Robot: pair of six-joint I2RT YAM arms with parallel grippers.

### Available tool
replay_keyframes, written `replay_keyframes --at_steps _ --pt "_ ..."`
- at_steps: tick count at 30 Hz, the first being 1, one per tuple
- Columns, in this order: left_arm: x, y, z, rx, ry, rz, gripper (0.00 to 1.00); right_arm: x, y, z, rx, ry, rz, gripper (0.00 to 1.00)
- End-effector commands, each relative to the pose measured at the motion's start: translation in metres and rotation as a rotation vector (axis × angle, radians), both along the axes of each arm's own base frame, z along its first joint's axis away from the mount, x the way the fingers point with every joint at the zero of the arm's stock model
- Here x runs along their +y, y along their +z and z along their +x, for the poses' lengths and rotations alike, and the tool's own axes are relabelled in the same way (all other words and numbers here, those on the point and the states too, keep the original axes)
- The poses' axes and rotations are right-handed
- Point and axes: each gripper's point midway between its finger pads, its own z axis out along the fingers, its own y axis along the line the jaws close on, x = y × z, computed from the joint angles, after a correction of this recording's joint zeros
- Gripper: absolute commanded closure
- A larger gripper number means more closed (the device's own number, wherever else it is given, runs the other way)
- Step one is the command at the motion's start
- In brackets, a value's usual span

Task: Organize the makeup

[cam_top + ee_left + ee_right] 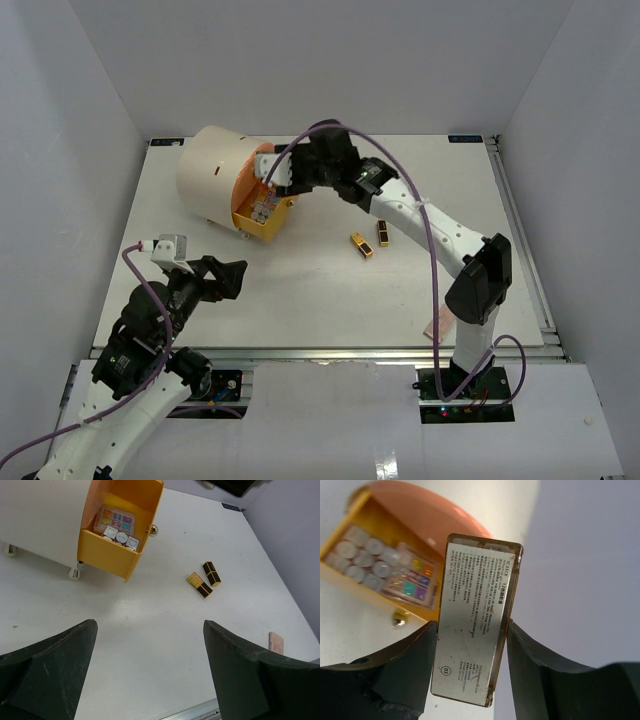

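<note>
My right gripper point(471, 626) is shut on a grey flat palette point(476, 615) with a printed label, held upright by its two long edges. It hangs over the open orange-yellow drawer point(385, 602), and my right gripper point(283, 172) is at the drawer's back. In the drawer lie a multicolour palette point(116, 519) and one with round pale pans point(362, 555). Two gold-and-black lipstick tubes point(361, 245) point(383, 232) lie side by side mid-table. A pinkish palette point(437, 327) rests at the near edge. My left gripper point(226, 277) is open and holds nothing, raised at the near left.
The big cream cylinder point(215, 168) lies on its side at the back left on small feet, with the drawer sticking out toward the middle. In the left wrist view the lipstick tubes point(204, 581) lie right of the drawer point(107, 557). White walls enclose the table.
</note>
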Motion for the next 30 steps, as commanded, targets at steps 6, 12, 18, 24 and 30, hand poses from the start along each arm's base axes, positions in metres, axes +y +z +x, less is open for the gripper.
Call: replay_keyframes --at_steps 6,12,18,24,30 --pt "0.01 0.02 -0.007 -0.03 0.029 -0.035 0.02 0.025 -0.016 0.014 -0.354 0.133 -0.251 0.75" --pt "0.01 0.022 -0.009 -0.031 0.03 -0.045 0.02 0.035 -0.038 0.02 -0.444 0.173 -0.332 0.55" --pt "0.011 0.024 -0.011 -0.034 0.028 -0.053 0.02 0.036 -0.044 0.022 -0.457 0.171 -0.333 0.2" --pt "0.007 0.023 -0.01 -0.026 0.014 -0.05 0.02 0.031 -0.037 0.018 -0.434 0.149 -0.303 0.16" --pt "0.002 0.024 -0.009 -0.024 -0.012 -0.037 0.02 0.015 0.006 0.006 -0.313 0.063 -0.139 0.16"
